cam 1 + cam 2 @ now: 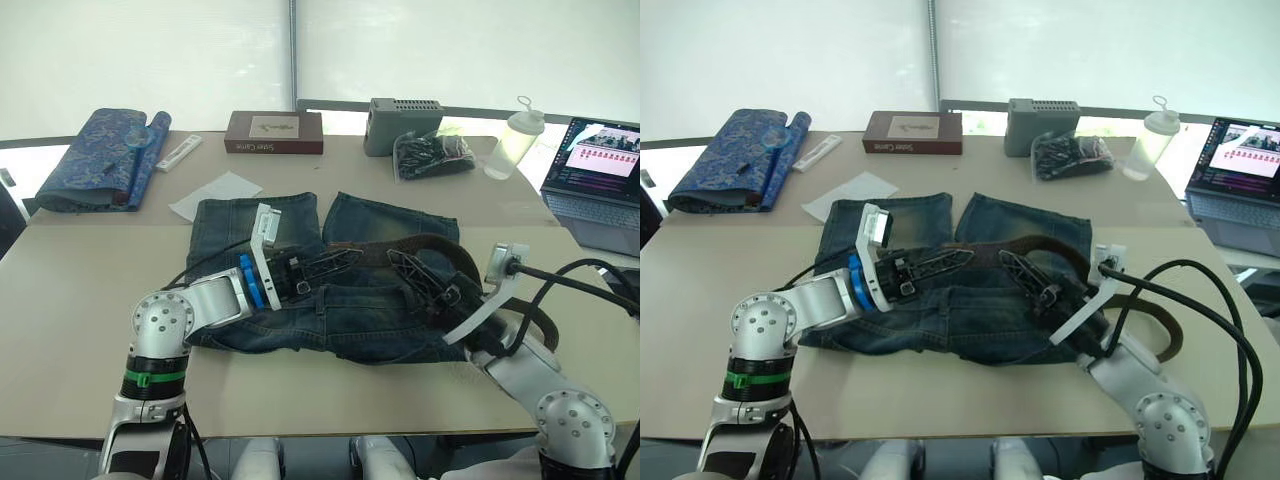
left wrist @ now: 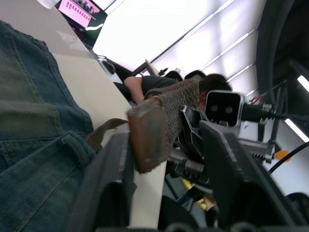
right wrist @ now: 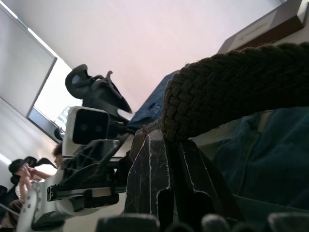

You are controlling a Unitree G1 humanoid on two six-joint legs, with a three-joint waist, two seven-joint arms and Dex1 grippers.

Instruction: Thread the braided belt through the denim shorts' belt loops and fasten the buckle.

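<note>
1. The braided belt runs across the waistband of the denim shorts, arching up off the cloth between the two grippers. It trails off past the right arm in a loop on the table.
2. The right gripper has its fingers pressed together on the strap, pinching it. In its wrist view the braid sits right on top of the fingertips and bends away over the denim.
3. The left gripper is spread. The belt's flat brown end hangs in the gap, up against one finger, with clear air to the other.
4. The two grippers point at each other over the waistband, near but apart.
5. One belt loop shows on the shorts just beside the left fingers.
6. Past the shorts, well away from both grippers: a blue fabric roll, a brown box, a grey box, a black bag, a bottle, a laptop and a sheet of paper.
7. Can't make out the buckle.
</note>
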